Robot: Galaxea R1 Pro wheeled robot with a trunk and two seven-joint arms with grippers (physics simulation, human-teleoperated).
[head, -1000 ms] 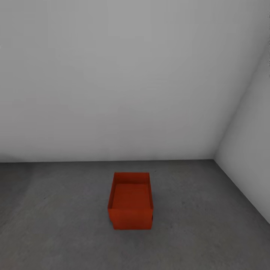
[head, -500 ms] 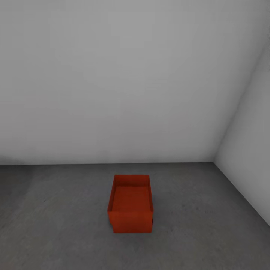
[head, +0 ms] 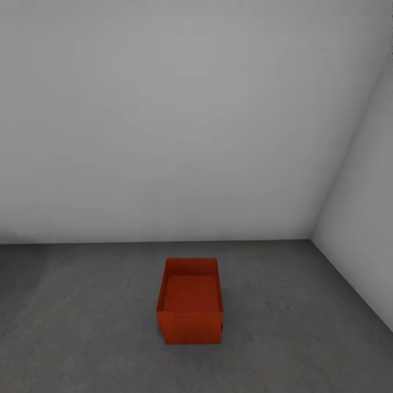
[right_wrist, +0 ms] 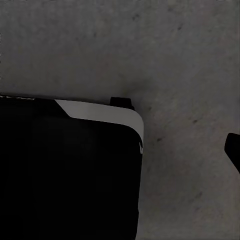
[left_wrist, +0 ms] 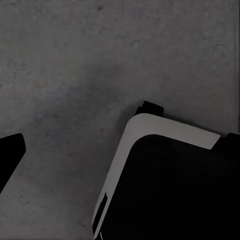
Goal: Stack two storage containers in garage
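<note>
Writing: none readable on the orange-red bins, the walls or the robot's parts.
Upper container point(head: 190, 292): open-topped bin, empty inside, sitting stacked on another; its rim and near wall face the head camera.
Lower container point(head: 164, 332): only a thin strip shows, peeking out at the stack's near left corner beneath the upper bin; a small dark spot sits at the near right edge, what it is cannot be told.
Place: the stack rests on the floor point(head: 82, 327), dark grey mottled concrete, in the garage, a little short of the back wall point(head: 180, 120).
Edges: the back wall meets the floor in a straight line just beyond the stack; the side wall point(head: 365, 229) closes in a corner to the robot's right.
Open room: bare concrete lies all round the stack, widest to the left and toward the camera; the right side narrows toward the side wall.
Left wrist: looks down on concrete and the robot's black-and-white base point(left_wrist: 165, 180); a dark tip at the frame's edge may be a finger; how the left jaws stand cannot be told.
Right wrist: concrete and the same base point(right_wrist: 70, 170); a dark tip at the edge; jaws' opening cannot be told.
</note>
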